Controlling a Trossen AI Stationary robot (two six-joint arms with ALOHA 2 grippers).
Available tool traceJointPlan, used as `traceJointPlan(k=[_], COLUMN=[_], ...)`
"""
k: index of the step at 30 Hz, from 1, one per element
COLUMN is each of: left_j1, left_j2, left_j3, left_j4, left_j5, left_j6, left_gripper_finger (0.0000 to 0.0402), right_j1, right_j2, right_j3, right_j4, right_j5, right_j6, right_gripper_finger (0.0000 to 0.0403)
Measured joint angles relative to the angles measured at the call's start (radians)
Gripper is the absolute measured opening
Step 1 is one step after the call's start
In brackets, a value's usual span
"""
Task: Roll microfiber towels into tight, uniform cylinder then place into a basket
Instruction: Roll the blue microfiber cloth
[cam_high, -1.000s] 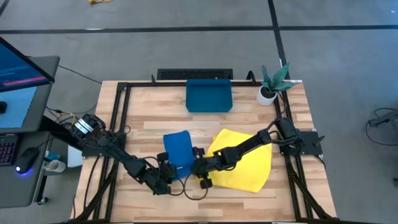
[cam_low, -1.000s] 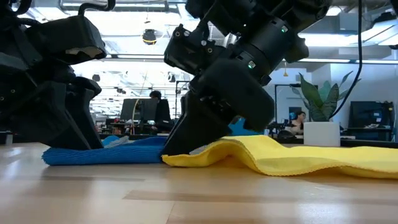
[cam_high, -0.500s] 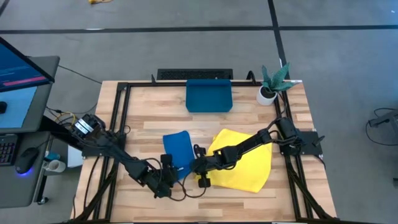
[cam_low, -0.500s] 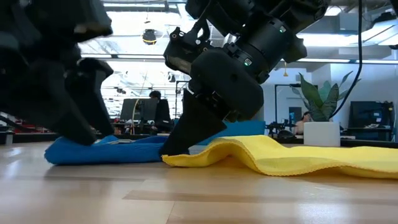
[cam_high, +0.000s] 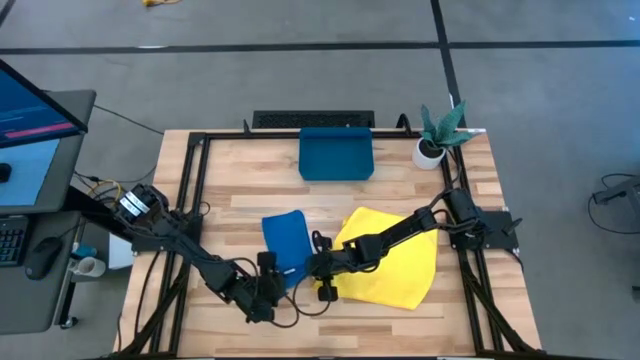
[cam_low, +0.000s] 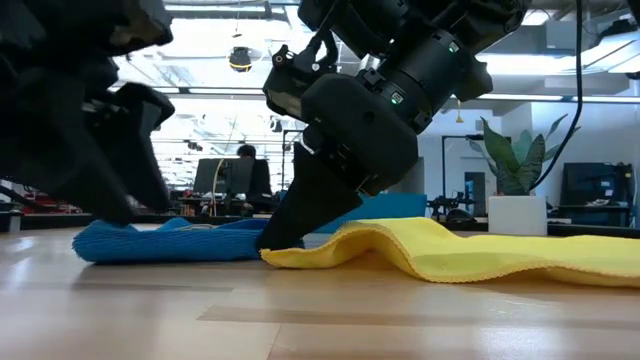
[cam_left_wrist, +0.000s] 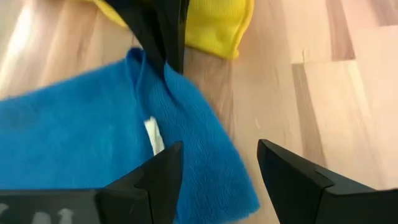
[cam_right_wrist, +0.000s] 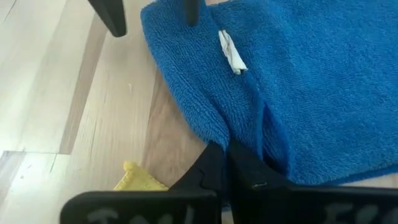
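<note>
The right gripper (cam_right_wrist: 227, 163) pinches the blue towel (cam_high: 285, 240)'s edge; the left gripper (cam_left_wrist: 217, 168) gapes empty beside it. The yellow towel (cam_high: 390, 258) crowds in at three o'clock, with the basket (cam_high: 336, 153) at twelve and plant pot (cam_high: 429, 152) at two; arms hide the blue corner.

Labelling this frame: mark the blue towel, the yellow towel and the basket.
blue towel (cam_high: 285, 238): high view, centre of the cloth.
yellow towel (cam_high: 400, 270): high view, bare middle, right of the arm.
basket (cam_high: 336, 157): high view, its floor.

Overhead, table-level, two close wrist views
</note>
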Motion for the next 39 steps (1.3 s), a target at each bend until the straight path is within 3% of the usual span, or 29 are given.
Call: traceJointPlan(k=[15,19,24,29,34,39], left_j1=[0.023,0.048,0.046,0.039,0.044,0.062], left_j2=[-0.001,-0.005,-0.010,-0.029,-0.049,-0.049], left_j3=[-0.120,-0.141,-0.137,-0.113,-0.086,-0.085], left_j4=[0.111,0.099,0.086,0.094,0.098,0.074], left_j5=[0.038,0.037,0.044,0.188,0.340,0.471], left_j6=[-0.135,-0.206,-0.208,-0.241,-0.334,-0.416], left_gripper_finger=[0.0194,0.0157,0.0074,0.0009,0.0025,0.0030], right_j1=[-0.013,-0.015,-0.016,-0.014,-0.015,-0.035], right_j2=[0.000,-0.001,0.003,0.007,0.010,0.010], right_j3=[0.000,0.009,0.035,0.093,0.121,0.135], right_j4=[0.000,-0.011,-0.024,-0.128,-0.150,-0.171], right_j5=[-0.037,-0.090,-0.191,-0.326,-0.471,-0.547], right_j6=[0.019,0.020,0.021,0.021,0.034,0.180], right_gripper_finger=[0.0020,0.0018,0.0023,0.0016,0.0021,0.0017])
